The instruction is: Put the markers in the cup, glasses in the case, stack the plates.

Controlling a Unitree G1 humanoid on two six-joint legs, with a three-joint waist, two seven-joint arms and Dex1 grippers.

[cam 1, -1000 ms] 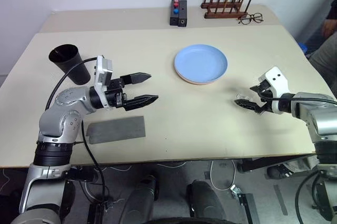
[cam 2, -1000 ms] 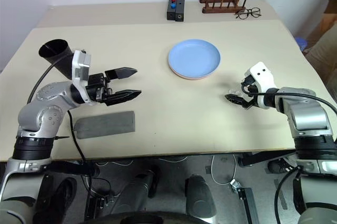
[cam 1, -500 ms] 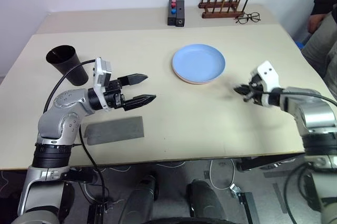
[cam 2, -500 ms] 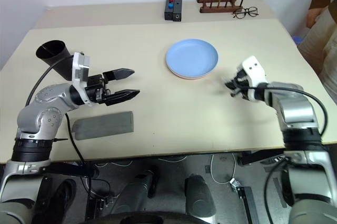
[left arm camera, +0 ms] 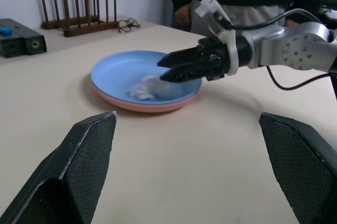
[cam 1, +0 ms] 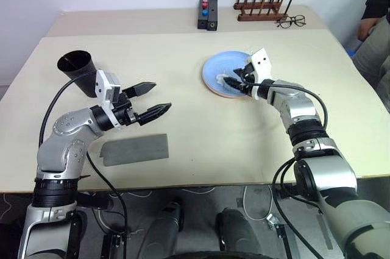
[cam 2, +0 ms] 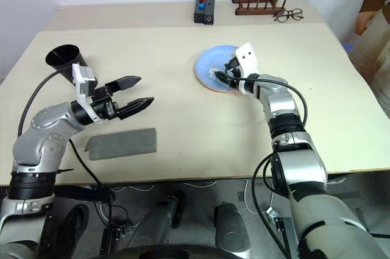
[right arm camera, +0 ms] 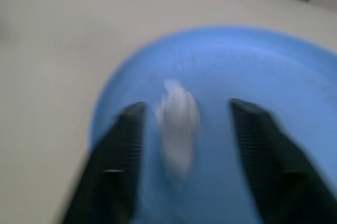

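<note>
A: Two plates [cam 1: 233, 71] lie stacked already, blue on pink, and the right tool [right arm camera: 181, 129] hangs over the blue one with its fingers apart and a white crumpled scrap [left arm camera: 145, 88] between them. In the right wrist view the scrap looks loose in the gap, not pinched.

B: So what could go wrong?

A: The scrap is light. If the tool closes off-centre it may only nudge the scrap across the plate, or a fingertip may catch the rim and slide the blue plate off the pink one.

B: And the left tool [cam 1: 153, 99]?

A: Wide open and holding nothing, pointing level above the table [cam 1: 201, 137]. The grey case [cam 1: 134, 149] lies flat just below and behind its fingers, and the black cup [cam 1: 77, 70] stands behind its wrist, further back on the table. I cannot see what is inside the cup or the case.

B: Anything in the way?

A: Not really. Well beyond the right tool, on the back table, are a black box [cam 1: 206, 14], a wooden peg rack [cam 1: 261, 8] and thin clear spectacles [cam 1: 290, 22]. A person [cam 1: 375, 30] stands at the table's right edge, near that arm's reach.
</note>
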